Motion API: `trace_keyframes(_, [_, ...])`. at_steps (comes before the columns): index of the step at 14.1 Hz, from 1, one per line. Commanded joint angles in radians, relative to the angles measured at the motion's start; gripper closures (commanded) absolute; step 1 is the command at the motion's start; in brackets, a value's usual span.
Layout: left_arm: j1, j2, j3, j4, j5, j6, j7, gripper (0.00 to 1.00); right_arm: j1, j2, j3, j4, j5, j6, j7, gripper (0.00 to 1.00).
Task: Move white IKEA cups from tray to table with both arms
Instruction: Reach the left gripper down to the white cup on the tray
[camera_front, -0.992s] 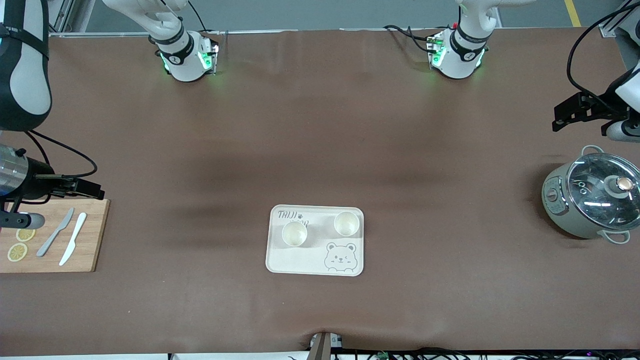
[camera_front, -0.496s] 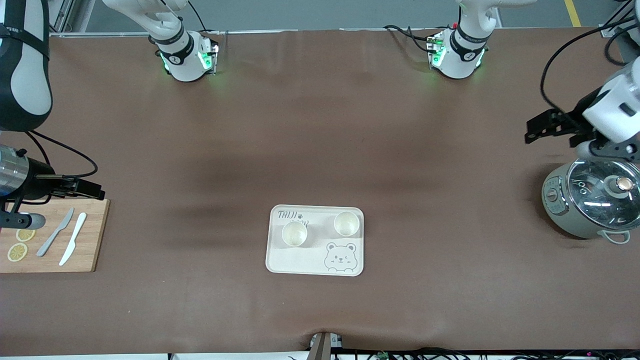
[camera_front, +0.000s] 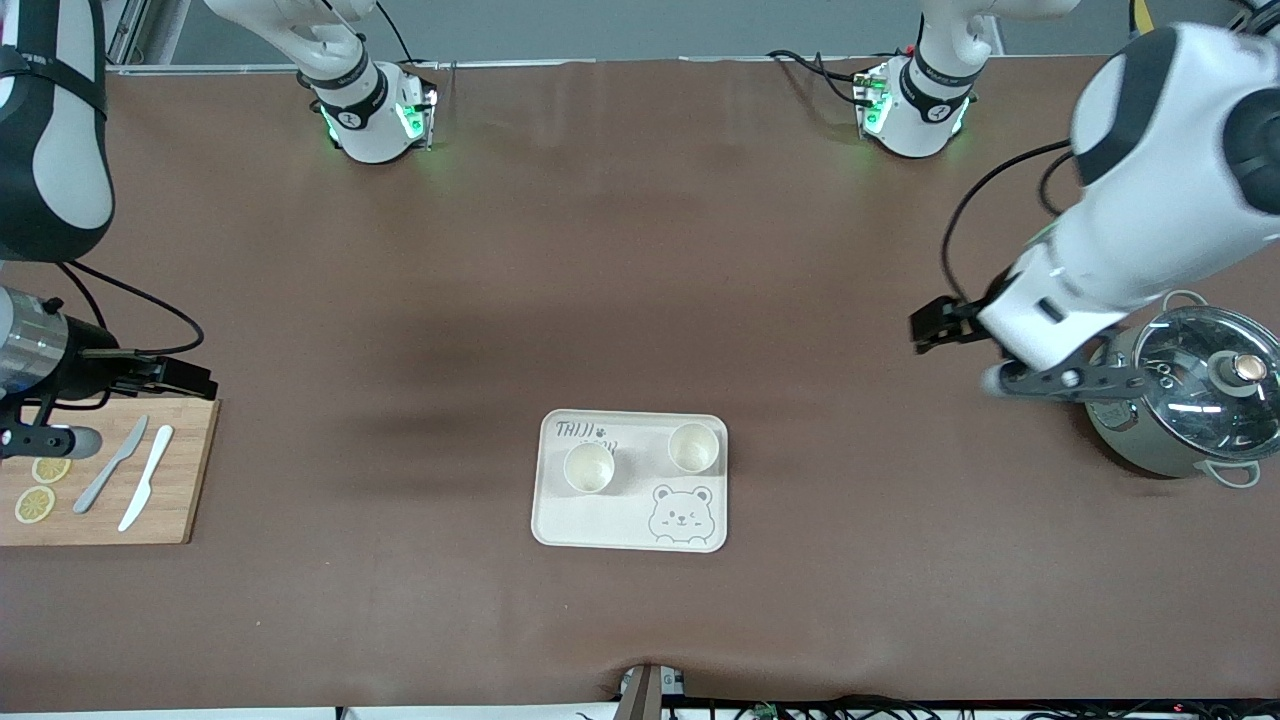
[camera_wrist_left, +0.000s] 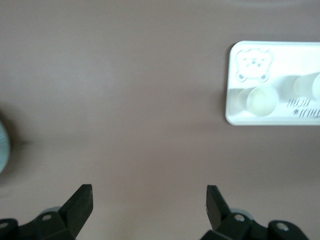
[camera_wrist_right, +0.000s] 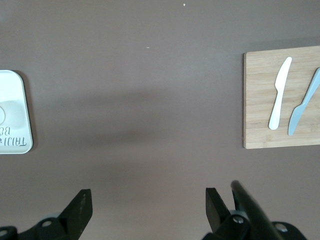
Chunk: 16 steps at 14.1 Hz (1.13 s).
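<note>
Both cups wait on the tray; no cup is on the table yet.

The two white cups (camera_front: 589, 467) (camera_front: 693, 447) stand side by side in the tray (camera_front: 600, 525) with the bear face, mid-table (camera_front: 640, 260). The left claw (camera_front: 940, 328) hangs wide open and empty over bare table near the pot (camera_front: 1185, 405). The right claw (camera_front: 170, 380) hangs wide open and empty by the wooden board (camera_front: 185, 470).

Matte brown table (camera_front: 640, 250), wooden cutting board (camera_front: 180, 500), glossy glass pot lid (camera_front: 1205, 385).

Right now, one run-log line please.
cups: on tray | left tool: open, over table | right tool: open, waiting
</note>
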<state>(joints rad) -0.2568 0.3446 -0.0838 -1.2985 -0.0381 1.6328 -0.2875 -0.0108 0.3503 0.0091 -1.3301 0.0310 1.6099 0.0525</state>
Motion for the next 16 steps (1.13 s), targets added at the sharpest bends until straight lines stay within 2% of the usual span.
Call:
trace_keyframes(1, [-0.087, 0.082, 0.019, 0.053, -0.003, 0.051, -0.074, 0.00, 0.011, -0.001, 0.002, 0.005, -0.005, -0.005, 0.018, 0.00])
trace_keyframes(6, [-0.183, 0.226, 0.018, 0.065, -0.003, 0.203, -0.139, 0.00, 0.038, -0.002, 0.003, 0.006, -0.010, 0.001, 0.018, 0.00])
trace_keyframes(8, [-0.216, 0.292, 0.024, 0.067, -0.002, 0.283, -0.174, 0.00, 0.084, -0.004, 0.003, 0.006, -0.013, 0.004, 0.038, 0.00])
trace_keyframes(12, [-0.330, 0.410, 0.145, 0.067, -0.002, 0.442, -0.179, 0.00, 0.107, -0.002, 0.005, 0.011, -0.005, 0.061, 0.127, 0.00])
trace_keyframes(16, [-0.334, 0.476, 0.147, 0.064, -0.003, 0.487, -0.160, 0.00, 0.146, 0.027, 0.006, 0.014, 0.001, 0.142, 0.220, 0.00])
